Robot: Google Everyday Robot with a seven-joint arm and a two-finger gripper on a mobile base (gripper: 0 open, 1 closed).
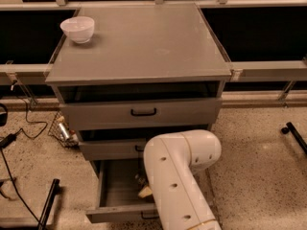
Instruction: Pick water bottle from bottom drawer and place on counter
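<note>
Warm light is falling on a speckled beige terrazzo floor (259,143).
Long grey metal rails (268,71) are running left and right before black recesses (259,32); thin black cables (19,128) are trailing over the floor at left, near a small wire basket (61,131). The end effector (142,186) is sitting low inside the open bottom drawer (117,188), largely hidden.

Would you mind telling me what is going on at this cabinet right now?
A robot's white arm is reaching down into the open bottom drawer of a grey cabinet. Its gripper is inside that drawer, mostly hidden behind the arm, and the water bottle it is after cannot be made out from here. Up on the counter, a white bowl sits near the far left corner, and no bottle has been placed there yet.
</note>
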